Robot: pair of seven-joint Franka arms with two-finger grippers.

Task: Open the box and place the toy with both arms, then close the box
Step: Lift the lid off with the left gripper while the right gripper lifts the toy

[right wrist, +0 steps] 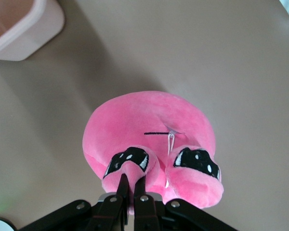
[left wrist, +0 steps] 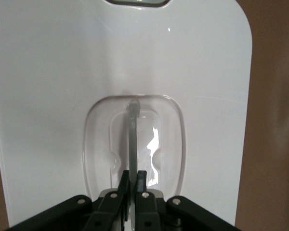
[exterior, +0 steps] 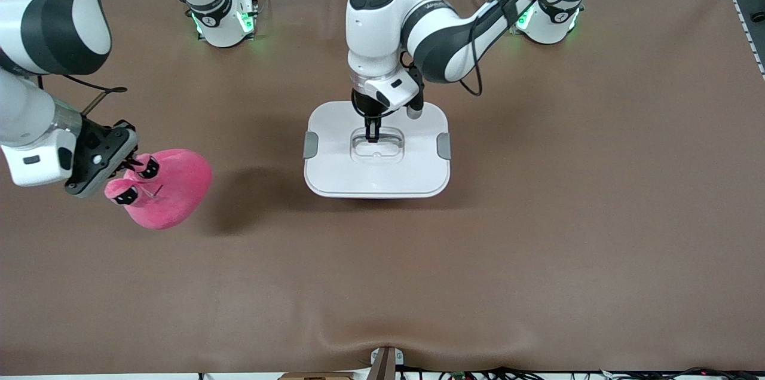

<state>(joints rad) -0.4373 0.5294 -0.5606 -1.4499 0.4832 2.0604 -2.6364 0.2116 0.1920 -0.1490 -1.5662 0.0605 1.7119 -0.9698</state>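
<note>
The box (exterior: pixel 376 174) stands at the middle of the table, its white lid held above it, with a grey clip (exterior: pixel 310 144) at each end. My left gripper (exterior: pixel 373 136) is down in the lid's clear recessed handle (exterior: pixel 376 147), shut on its thin upright bar (left wrist: pixel 133 125). The left wrist view shows the jaws (left wrist: pixel 135 175) pinching that bar over the lid (left wrist: pixel 62 72). My right gripper (exterior: pixel 132 168) is shut on one bulging eye of the hot-pink toy (exterior: pixel 173 189). It holds the toy above the table toward the right arm's end. The right wrist view shows the toy (right wrist: pixel 149 120) hanging from the gripper (right wrist: pixel 132 180).
Brown table mat (exterior: pixel 538 218) lies all round the box. A corner of the pale pink tub (right wrist: pixel 24 29) shows in the right wrist view. The toy's shadow (exterior: pixel 239 201) falls on the mat between toy and box.
</note>
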